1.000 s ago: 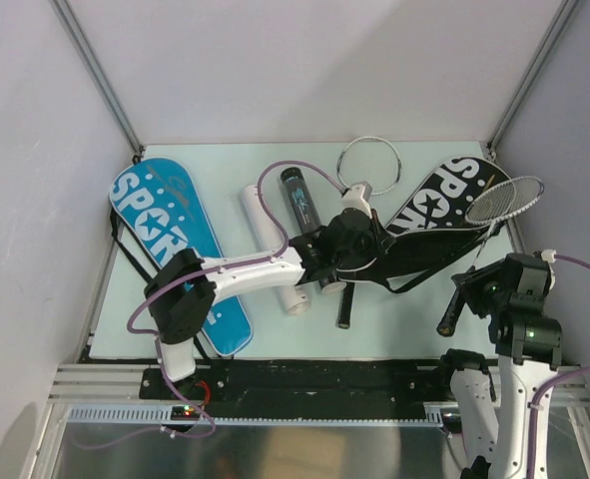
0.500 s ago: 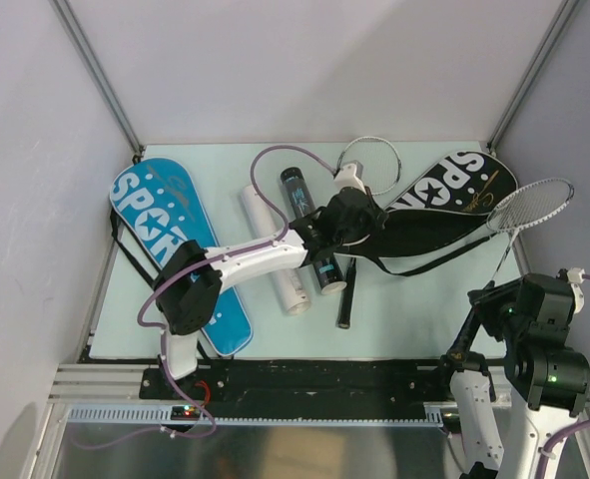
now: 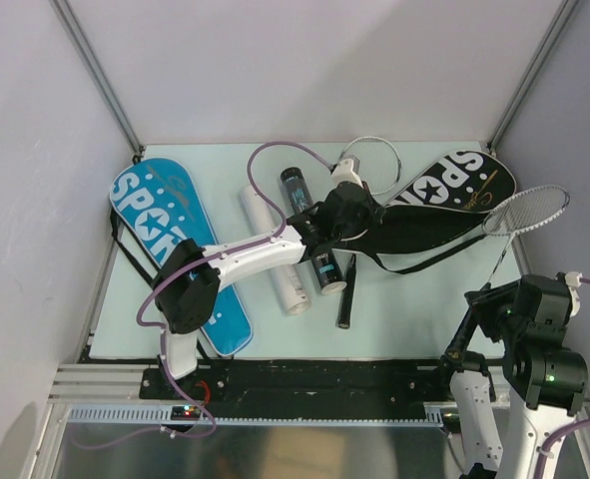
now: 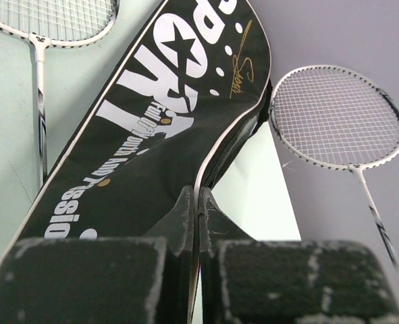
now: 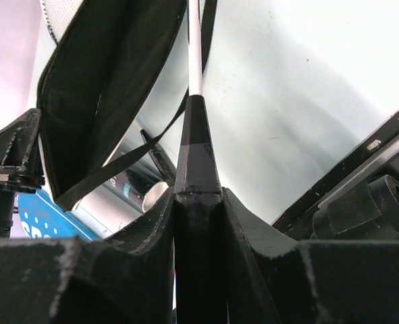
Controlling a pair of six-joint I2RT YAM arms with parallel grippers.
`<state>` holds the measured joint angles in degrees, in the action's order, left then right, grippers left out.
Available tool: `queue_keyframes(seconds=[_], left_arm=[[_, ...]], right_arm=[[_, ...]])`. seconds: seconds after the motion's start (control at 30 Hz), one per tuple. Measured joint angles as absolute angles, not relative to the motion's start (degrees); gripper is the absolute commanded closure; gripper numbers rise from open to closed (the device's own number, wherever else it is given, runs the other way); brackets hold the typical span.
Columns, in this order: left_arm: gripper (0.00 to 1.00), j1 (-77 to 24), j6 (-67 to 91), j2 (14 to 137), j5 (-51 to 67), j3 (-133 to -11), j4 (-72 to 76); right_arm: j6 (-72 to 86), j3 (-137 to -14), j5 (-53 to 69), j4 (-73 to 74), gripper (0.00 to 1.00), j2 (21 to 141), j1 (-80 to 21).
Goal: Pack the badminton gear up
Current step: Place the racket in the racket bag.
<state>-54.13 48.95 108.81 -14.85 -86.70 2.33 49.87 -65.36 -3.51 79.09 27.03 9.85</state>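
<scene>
Left tool (image 4: 198,206) pinched tight, arm outstretched; right tool (image 5: 199,196) clamped.

"SPORT" on black cover (image 4: 152,128), blue cover (image 3: 155,228)

A blue racket-shaped "SPORT" cover (image 3: 175,244) lay flat along the table's left side. Just right of it lay a white tube (image 3: 275,261) and a black tube (image 3: 296,188), side by side. A black racket-shaped "SPORT" cover (image 3: 452,188) reached toward the far right corner, its zip edge pinched in the left gripper (image 4: 197,210). A thin silver-framed racket (image 3: 526,210) hung tilted above the table, its black handle clamped in the right gripper (image 5: 198,202). A second silver-framed racket (image 3: 345,297) lay flat, partly hidden.
</scene>
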Motion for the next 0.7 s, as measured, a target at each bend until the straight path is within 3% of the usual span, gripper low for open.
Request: queue_keyframes(seconds=[0.7], left_arm=[[1.00, -54.1, 48.4, 108.8, -14.5, -87.9, 2.2]], right_arm=[[56.2, -55.9, 5.1, 75.9, 1.00, 23.0, 10.0]])
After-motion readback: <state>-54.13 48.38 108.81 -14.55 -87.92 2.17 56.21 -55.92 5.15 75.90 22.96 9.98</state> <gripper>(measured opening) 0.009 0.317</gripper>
